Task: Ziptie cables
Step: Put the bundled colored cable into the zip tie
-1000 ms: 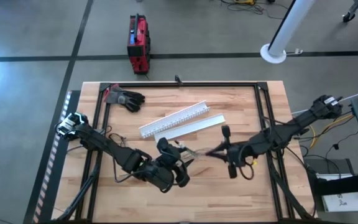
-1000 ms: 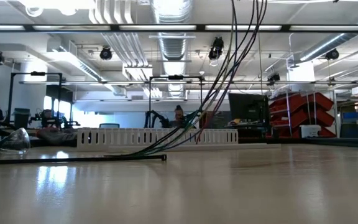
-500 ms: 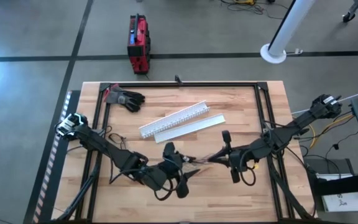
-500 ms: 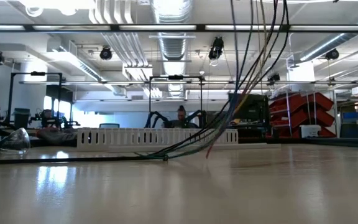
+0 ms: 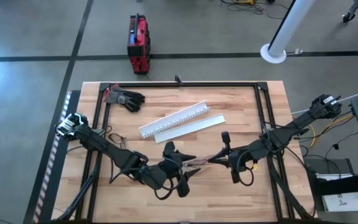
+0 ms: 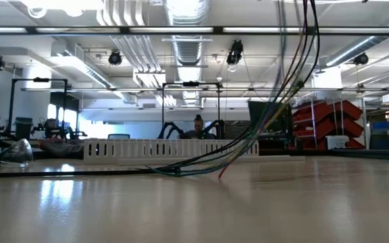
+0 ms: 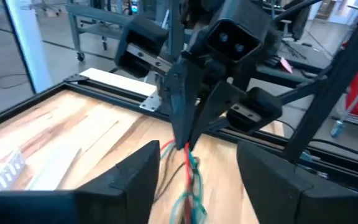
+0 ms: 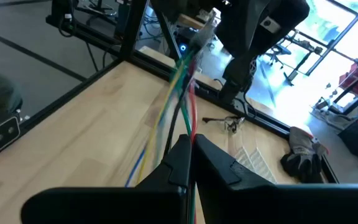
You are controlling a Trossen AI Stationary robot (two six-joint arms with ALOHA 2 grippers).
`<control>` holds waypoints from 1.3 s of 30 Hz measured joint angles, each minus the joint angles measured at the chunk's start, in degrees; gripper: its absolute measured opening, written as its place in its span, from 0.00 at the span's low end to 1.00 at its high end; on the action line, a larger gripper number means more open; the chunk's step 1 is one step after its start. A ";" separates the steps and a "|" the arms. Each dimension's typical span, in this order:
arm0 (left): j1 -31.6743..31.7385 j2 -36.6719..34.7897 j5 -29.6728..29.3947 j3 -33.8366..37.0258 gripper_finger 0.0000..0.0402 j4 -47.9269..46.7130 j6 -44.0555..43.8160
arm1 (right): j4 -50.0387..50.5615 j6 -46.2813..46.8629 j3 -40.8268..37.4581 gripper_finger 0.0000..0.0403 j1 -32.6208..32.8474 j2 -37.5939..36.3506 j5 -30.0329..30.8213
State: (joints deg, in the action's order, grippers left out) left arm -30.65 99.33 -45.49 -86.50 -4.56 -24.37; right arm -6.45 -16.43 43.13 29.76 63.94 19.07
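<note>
The cables [image 5: 201,162] are a thin bunch of green, red and dark wires stretched in the air between my two grippers near the table's middle. My right gripper [image 8: 191,146] is shut on them. My left gripper [image 7: 199,155] is open, one finger on either side of the bunch [image 7: 188,180]; whether it touches the wires I cannot tell. In the low view the cables [image 6: 275,108] come down from above, and their loose ends [image 6: 194,169] lie on the table. My right gripper pinches the bunch between its two fingertips [image 7: 185,140], at a place along its length. The fingers come slanting down from the table's right side and lie roughly along the wires. From the hold the wires [image 8: 179,81] run on toward the left gripper, clear of the table.
A white slotted channel [image 5: 173,120] and its flat lid [image 5: 194,126] lie slantwise behind the grippers. A black glove [image 5: 126,98] rests at the far left corner. A black frame [image 5: 185,84] borders the table. A red box [image 5: 138,43] stands on the floor beyond.
Both grippers have shifted a little toward the table's near edge, the left arm's wrist swinging round as it went. In the low view the hanging bunch has swung toward the picture's right, and its lower ends have sunk to lie flatter on the table.
</note>
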 joint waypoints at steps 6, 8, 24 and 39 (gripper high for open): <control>0.11 0.00 -0.66 0.00 0.29 -0.13 0.38 | -1.51 -0.06 -0.02 0.00 -0.02 0.00 0.09; 0.11 0.00 -0.66 0.00 0.20 -0.13 0.86 | -1.65 -0.13 -0.02 0.00 -0.02 0.00 0.87; -3.48 0.85 -3.22 0.00 0.17 -9.88 -0.39 | -3.21 -7.35 0.02 0.00 3.47 -7.75 11.83; -3.23 0.70 -3.16 0.00 0.54 -3.35 0.29 | -5.86 -8.96 0.02 0.00 4.26 -2.95 4.93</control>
State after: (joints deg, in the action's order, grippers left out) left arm -33.88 100.03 -48.65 -86.50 -7.91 -24.08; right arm -12.31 -25.39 43.16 34.02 60.99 24.00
